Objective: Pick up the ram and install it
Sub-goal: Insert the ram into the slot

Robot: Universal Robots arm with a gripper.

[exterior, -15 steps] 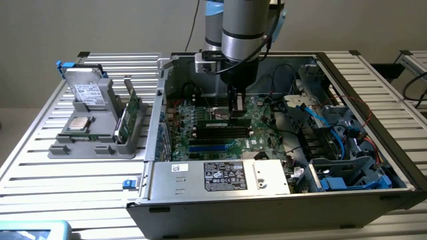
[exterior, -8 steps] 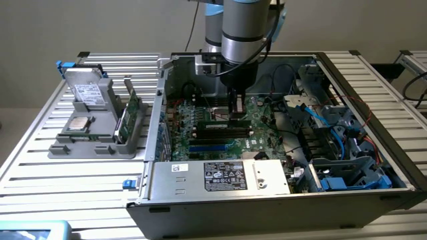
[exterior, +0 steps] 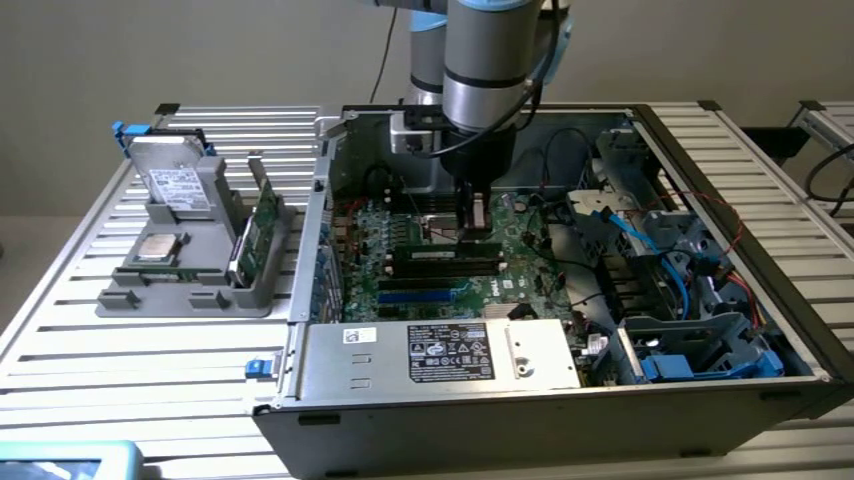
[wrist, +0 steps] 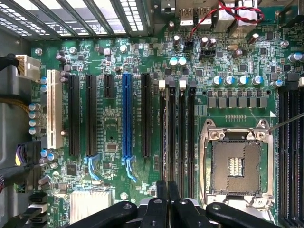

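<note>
Slatted metal table, grey wall behind; open computer case standing on it

- Grey parts tray: at nine o'clock from the case in the exterior view. It carries a hard drive and spare green sticks stood on edge
- Gripper: lowered into the case over the motherboard, directly above the black memory slots. The blue slots lie at six o'clock of them
- Fingers: pressed together in the wrist view with a hairline seam between. By the look they pinch the upper edge of a thin board
- Ram: judged to be the dark-and-green strip under the gripper, lined up along the black slot nearest the blue ones. How deep it sits cannot be told
- CPU socket: bare, beside the slots
- Step in hand: install; the pick-up appears done, the stick is at the slot
- Seating calls for the stick's edge square and centred on the slot, the white end latch clear, and a straight even press with no tilt
</note>
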